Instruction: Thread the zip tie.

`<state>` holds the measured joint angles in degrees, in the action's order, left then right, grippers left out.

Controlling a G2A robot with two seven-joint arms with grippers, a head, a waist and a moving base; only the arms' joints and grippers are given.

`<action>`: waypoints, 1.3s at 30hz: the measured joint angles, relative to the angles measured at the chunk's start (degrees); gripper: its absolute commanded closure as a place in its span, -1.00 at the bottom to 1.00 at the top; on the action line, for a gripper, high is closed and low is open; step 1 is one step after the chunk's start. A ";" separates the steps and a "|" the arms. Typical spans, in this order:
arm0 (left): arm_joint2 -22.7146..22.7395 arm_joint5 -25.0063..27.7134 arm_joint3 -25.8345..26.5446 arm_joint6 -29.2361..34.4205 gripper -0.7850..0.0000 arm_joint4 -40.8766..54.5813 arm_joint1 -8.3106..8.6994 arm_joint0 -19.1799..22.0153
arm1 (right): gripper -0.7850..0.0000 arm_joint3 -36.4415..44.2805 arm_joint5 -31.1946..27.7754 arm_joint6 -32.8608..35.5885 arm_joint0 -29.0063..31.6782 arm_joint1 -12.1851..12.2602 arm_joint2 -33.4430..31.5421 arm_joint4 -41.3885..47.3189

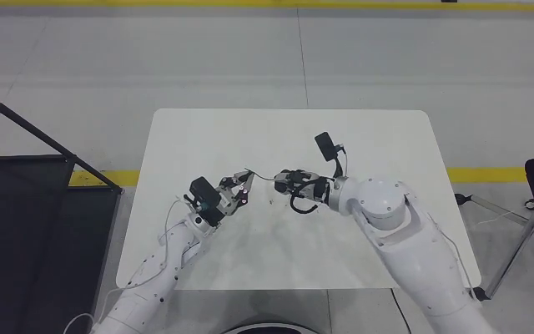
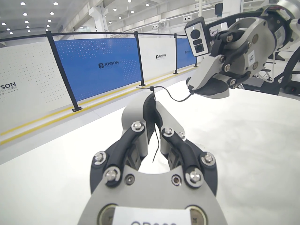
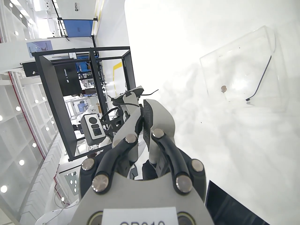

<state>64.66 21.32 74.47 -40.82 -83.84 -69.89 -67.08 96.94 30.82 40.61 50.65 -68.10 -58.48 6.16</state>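
Seen from above: two grippers tip to tip over the middle of the white table (image 1: 209,142), left gripper (image 1: 247,179) and right gripper (image 1: 276,180) near each other, two thin black zip ties, one threaded through the other's head, bridging the gap between them, held off the tabletop. Hard to trace at that height; far plainer from the left wrist: left fingers (image 2: 148,111) pressed together on one tie, a small dark block of it poking out just above the fingertips, one thin end hanging down between the fingers toward the palm, a strand of the other curving across in a shallow sag to the right gripper's tips, likewise pinched together on it. From the right wrist, in turn: right pads closed with no gap between them, the left gripper just beyond, and, farther out on the table, well apart from both, a clear box (image 3: 234,66) with a third zip tie (image 3: 261,77), gently bent, and a small brown speck (image 3: 223,89) within its outline. Counted up: two grippers, both closed; three zip ties, two in the air, one at the box; one box; one table. Behind the table from the left wrist, blue and white fence panels (image 2: 93,69).
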 measured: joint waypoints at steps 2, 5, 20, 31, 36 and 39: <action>-0.08 0.20 -0.14 -0.03 1.00 -0.62 0.01 0.06 | 1.00 0.02 -0.16 -0.06 0.01 -0.03 -0.06 0.25; -0.17 0.18 -0.35 -0.03 1.00 -1.31 0.02 0.15 | 1.00 0.03 -1.34 -0.54 0.42 -0.09 -0.72 1.68; -0.73 0.69 -0.95 1.67 1.00 -2.64 -0.14 0.56 | 1.00 0.09 -10.32 -0.74 4.96 0.21 -6.09 9.95; -0.41 1.04 -0.62 1.83 1.00 -2.71 -0.12 0.29 | 1.00 0.15 -9.49 -1.65 4.51 0.08 -5.47 9.59; -0.65 1.41 -0.76 2.43 1.00 -3.34 -0.13 0.43 | 1.00 0.16 -11.17 -1.93 5.39 0.10 -6.28 10.94; -0.77 1.77 -0.80 2.58 1.00 -3.80 -0.12 0.50 | 1.00 0.06 -12.43 -1.91 5.98 0.13 -7.00 12.13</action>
<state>63.89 23.09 73.67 -38.24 -87.64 -70.00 -66.58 97.00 18.39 38.71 56.63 -67.97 -65.48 18.29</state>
